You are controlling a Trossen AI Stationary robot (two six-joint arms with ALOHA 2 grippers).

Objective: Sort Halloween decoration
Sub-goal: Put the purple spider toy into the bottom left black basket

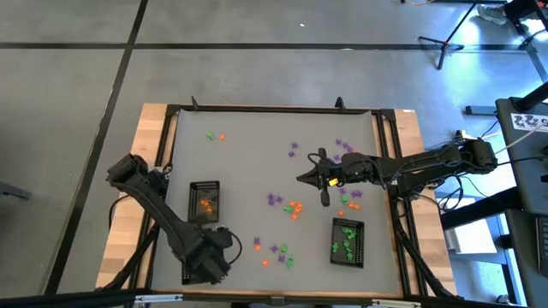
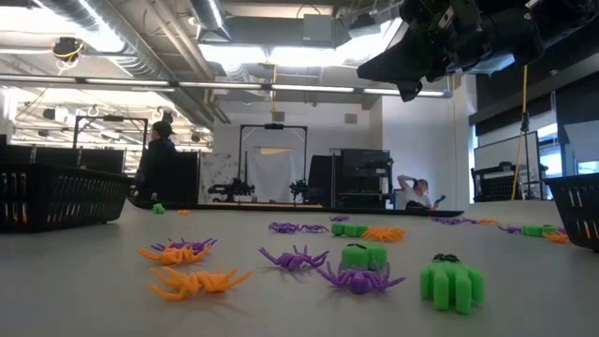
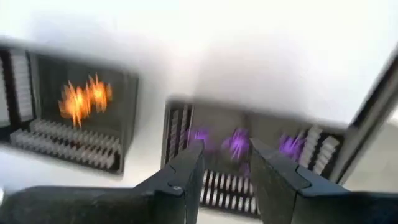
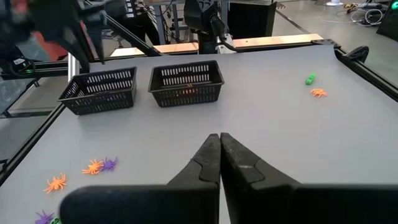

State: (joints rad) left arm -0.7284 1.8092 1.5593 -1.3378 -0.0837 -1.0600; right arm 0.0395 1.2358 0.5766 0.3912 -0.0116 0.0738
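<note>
Trinkets (image 2: 195, 281) look light, spiky and slippery; pinch bodies. Left tool (image 3: 227, 163) part-open, empty; right tool (image 4: 219, 142) shut, empty.

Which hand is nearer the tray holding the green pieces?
Right. The right hand hangs over the table's middle, up and left of the green tray. The left hand sits at the near-left corner, past the orange tray.

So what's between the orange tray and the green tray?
In the high view, loose spiders lie on the table between the orange tray and the green tray.
</note>
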